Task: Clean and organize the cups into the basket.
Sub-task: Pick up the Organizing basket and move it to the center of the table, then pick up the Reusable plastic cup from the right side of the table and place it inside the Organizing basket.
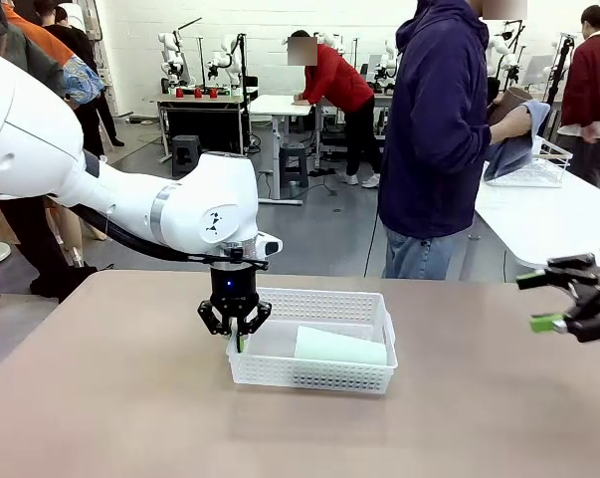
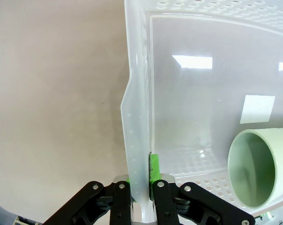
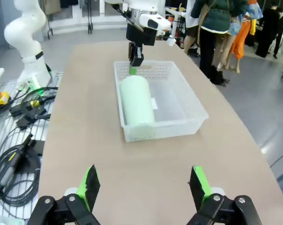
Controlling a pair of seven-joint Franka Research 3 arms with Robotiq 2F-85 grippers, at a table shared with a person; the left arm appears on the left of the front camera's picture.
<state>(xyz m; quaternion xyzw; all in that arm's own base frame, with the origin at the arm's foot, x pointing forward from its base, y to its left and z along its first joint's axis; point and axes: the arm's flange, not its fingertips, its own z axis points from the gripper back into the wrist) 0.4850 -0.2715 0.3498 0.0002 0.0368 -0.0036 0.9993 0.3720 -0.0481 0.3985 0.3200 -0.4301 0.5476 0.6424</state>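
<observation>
We log left pincer [image 1: 238, 339] clamped on white mesh basket [image 1: 319, 304] wall at 9 o'clock; light, probably bendy; right pincer [image 1: 538, 301] wide.

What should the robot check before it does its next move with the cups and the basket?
1. The left gripper is shut on the end wall of the basket: ok.
2. The green cup lies on its side inside the basket: ok.
3. There is room in the basket beside the green cup: ok.
4. The brown cup is in the basket: not ok. The person holds it in a cloth at the far side.
5. The right gripper is open and holds nothing: ok.
6. The green cup is clean: cannot tell.
</observation>
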